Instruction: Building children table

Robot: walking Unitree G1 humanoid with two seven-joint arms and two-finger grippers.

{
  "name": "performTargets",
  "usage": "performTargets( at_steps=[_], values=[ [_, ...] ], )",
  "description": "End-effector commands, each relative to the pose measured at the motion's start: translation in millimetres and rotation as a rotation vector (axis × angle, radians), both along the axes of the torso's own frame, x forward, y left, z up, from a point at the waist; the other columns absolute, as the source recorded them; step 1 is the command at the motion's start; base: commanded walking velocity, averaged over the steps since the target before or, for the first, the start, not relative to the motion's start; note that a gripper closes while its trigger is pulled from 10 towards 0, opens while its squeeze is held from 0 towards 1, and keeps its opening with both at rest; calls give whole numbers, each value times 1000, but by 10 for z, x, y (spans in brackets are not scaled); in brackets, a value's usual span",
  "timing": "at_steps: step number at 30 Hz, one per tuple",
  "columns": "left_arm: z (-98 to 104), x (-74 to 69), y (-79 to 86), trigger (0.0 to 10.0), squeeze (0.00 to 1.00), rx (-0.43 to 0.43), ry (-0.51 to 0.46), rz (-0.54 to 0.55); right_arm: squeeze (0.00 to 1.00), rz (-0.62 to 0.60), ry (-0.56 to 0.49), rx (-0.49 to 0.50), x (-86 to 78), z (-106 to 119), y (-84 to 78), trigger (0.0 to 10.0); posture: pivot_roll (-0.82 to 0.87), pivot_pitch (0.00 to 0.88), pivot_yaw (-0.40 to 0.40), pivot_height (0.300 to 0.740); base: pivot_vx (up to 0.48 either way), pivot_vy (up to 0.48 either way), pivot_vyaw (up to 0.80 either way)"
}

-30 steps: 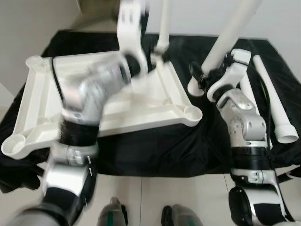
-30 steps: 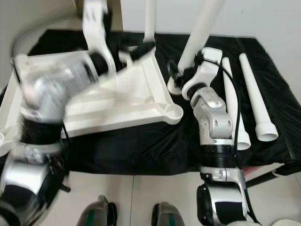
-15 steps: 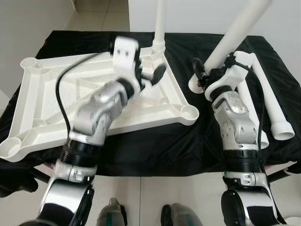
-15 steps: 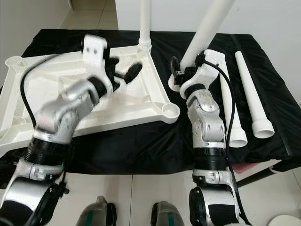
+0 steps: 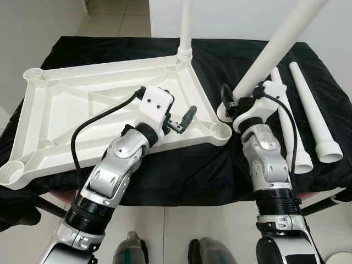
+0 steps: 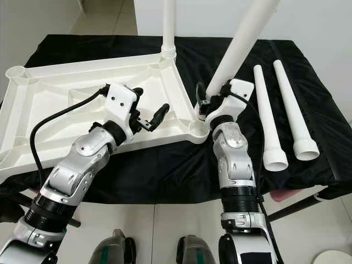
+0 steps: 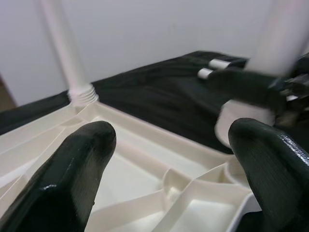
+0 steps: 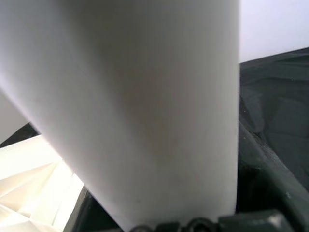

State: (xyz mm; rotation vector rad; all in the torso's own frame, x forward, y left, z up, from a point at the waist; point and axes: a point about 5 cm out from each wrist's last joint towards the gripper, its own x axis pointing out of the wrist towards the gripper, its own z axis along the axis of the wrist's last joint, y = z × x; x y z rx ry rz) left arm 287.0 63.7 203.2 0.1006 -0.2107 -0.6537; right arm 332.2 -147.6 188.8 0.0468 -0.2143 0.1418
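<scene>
tabletop [image 5: 82, 110]: upside down on the counter [image 5: 181, 170], left part
fitted leg [image 5: 186, 27]: upright in the tabletop's far right corner
held leg [image 5: 275, 49]: tilted, foot beside the near right corner
spare legs [image 6: 280, 110]: flat on the counter, right

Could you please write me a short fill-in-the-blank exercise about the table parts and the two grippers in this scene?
1. The right gripper is shut on a white table ____.
2. The number of loose legs lying flat on the black cloth is ____.
3. The left gripper, over the upturned tabletop, has its fingers ____.
4. One leg stands screwed into the tabletop's far ____.

Missing words: leg; two; open; corner
</scene>
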Motion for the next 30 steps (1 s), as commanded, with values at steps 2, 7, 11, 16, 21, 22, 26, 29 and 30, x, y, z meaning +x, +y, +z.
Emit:
performTargets(
  at_steps=[2, 7, 11, 16, 21, 22, 26, 29, 30],
  values=[
    [-36, -178, -64, 10000, 0, -29, 35, -180, 0, 12, 28, -28, 3, -125, 26, 10000, -98, 46, 5, 740, 0, 0, 0],
    [-145, -300, -93, 10000, 0, 27, 51, -268, 0, 39, 37, -49, 41, -169, 85, 10000, -97, 39, -2, 740, 0, 0, 0],
    [-204, -336, -112, 10000, 0, 56, 64, -291, 0, 56, 55, -63, 71, -207, 123, 10000, -92, 28, -11, 740, 0, 0, 0],
    [-208, -341, -115, 10000, 0, 78, 64, -285, 0, 114, 73, -98, 81, -258, 219, 10000, -87, 15, -22, 740, 0, 0, 0],
    [-197, -379, -105, 10000, 0, 77, 75, -311, 0, 149, 80, -132, 76, -252, 271, 10000, -84, 9, -25, 740, 0, 0, 0],
    [-204, -379, -99, 10000, 0, 87, 71, -307, 0, 145, 81, -141, 65, -239, 258, 10000, -84, 9, -25, 740, 0, 0, 0],
    [-222, -377, -91, 10000, 0, 104, 65, -304, 0, 123, 87, -145, 45, -225, 200, 10000, -91, 5, -28, 740, 0, 0, 0],
    [-226, -370, -90, 10000, 0, 95, 72, -300, 0, 95, 97, -152, 14, -231, 112, 10000, -97, 8, -25, 740, 0, 0, 0],
    [-225, -367, -90, 10000, 0, 92, 75, -299, 0, 86, 99, -153, 3, -231, 87, 10000, -100, 10, -23, 740, 0, 0, 0]
  ],
)
